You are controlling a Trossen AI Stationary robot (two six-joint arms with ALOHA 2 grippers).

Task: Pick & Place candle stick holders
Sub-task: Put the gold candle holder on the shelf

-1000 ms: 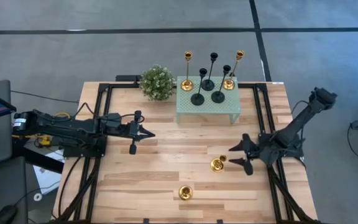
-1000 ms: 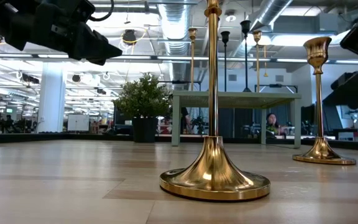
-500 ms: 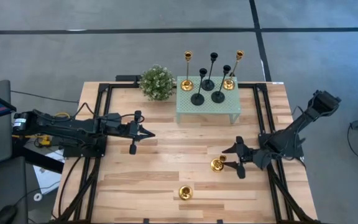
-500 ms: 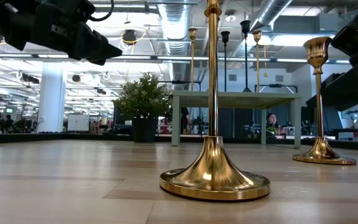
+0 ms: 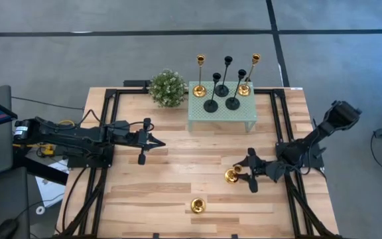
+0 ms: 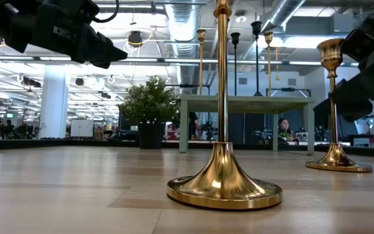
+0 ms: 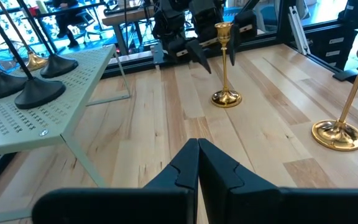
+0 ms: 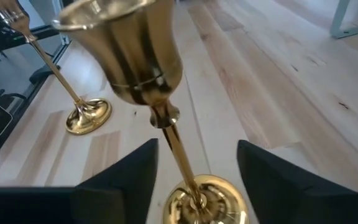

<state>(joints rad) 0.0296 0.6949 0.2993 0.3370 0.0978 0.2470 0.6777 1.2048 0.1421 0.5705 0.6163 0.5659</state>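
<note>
On the wooden table's right side, the right gripper [image 5: 242, 174] straddled a shiny gold candle stick holder [image 5: 231, 176].
Its dark fingers [image 8: 124, 175] stood spread either side of the thin stem [image 8: 178, 155], not yet clamped; a second earlier that gripper sat farther right, clear of the holder. The left gripper [image 5: 156, 143] waited clenched and empty at the table's left. A second gold holder [image 5: 197, 206] stood nearer the front edge, its cup cut off in the low view.

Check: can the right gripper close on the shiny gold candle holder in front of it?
Probably yes: the right gripper is open with the shiny gold candle holder's stem between its fingers, nothing blocking.
</note>
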